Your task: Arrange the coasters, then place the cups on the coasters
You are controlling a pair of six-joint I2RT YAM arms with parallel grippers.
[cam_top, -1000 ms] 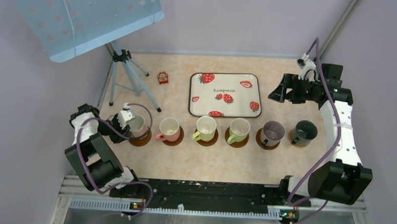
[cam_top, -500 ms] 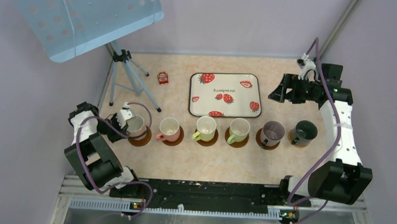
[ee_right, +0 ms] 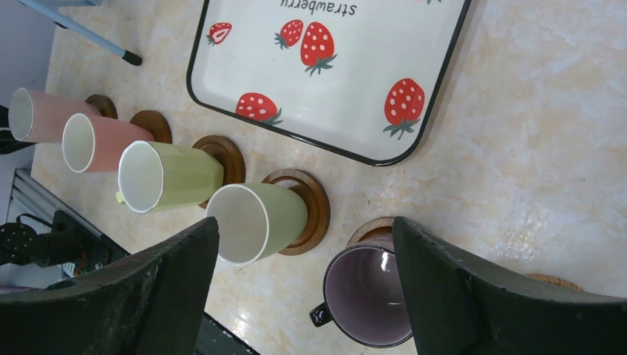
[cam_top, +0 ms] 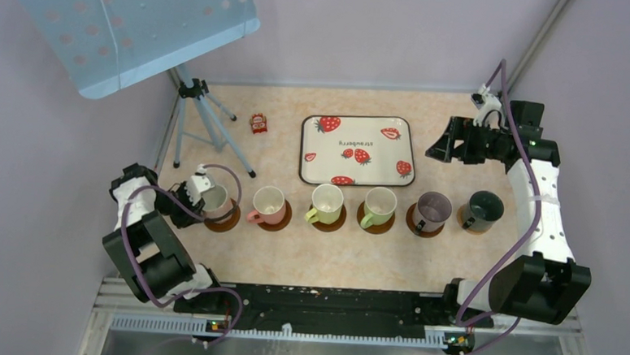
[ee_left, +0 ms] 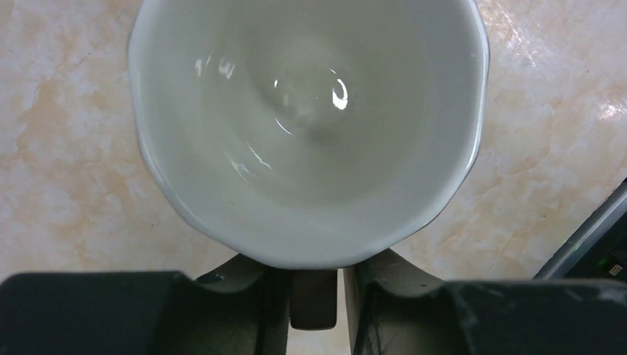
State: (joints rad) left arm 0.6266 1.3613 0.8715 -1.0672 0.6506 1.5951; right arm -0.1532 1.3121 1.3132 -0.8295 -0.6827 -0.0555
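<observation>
Status: six cups (cam_top: 328,199) on six coasters (cam_top: 280,222), one row, near side of tray (cam_top: 329,166). Left gripper (ee_left: 314,285) straddles handle (ee_left: 314,303) of far-left pink cup (cam_top: 215,197), jaws narrow; clamped or loose, can't tell. Right gripper (cam_top: 437,149) wide open, empty, hovering by tray. Remaining, est.: release, retract.

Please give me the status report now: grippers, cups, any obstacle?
Left gripper at handle of leftmost pink cup, grip unclear. Right gripper open, empty, near tray. Six cups on six coasters, one row. Nothing blocking.
</observation>
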